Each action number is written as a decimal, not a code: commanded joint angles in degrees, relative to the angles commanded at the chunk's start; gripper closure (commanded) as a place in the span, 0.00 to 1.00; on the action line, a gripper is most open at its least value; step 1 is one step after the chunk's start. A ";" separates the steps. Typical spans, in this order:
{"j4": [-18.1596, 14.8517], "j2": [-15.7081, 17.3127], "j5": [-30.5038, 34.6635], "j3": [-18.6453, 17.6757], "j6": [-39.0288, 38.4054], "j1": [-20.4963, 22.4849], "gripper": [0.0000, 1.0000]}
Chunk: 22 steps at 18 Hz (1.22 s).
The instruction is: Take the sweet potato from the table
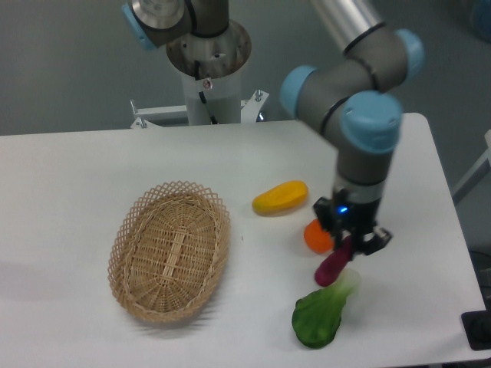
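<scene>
The sweet potato (332, 267) is a small purple-magenta finger-shaped piece held over the right side of the white table (92, 176). It is tilted, with its upper end between my fingers and its lower end pointing down-left. My gripper (350, 239) points down from above and is shut on that upper end. I cannot tell whether the lower end touches the table. My fingers hide the top of the sweet potato.
A round orange (315, 237) sits right beside the gripper on its left. A yellow-orange oblong fruit (280, 198) lies further left and behind. A green leafy vegetable (321, 316) lies just below the sweet potato. A wicker basket (170, 249) stands at the left.
</scene>
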 joint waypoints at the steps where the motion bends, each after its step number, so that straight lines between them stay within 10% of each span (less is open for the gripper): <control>1: -0.26 0.27 0.00 0.44 2.20 1.32 0.86; 22: -1.67 0.89 0.35 0.44 11.89 6.08 0.85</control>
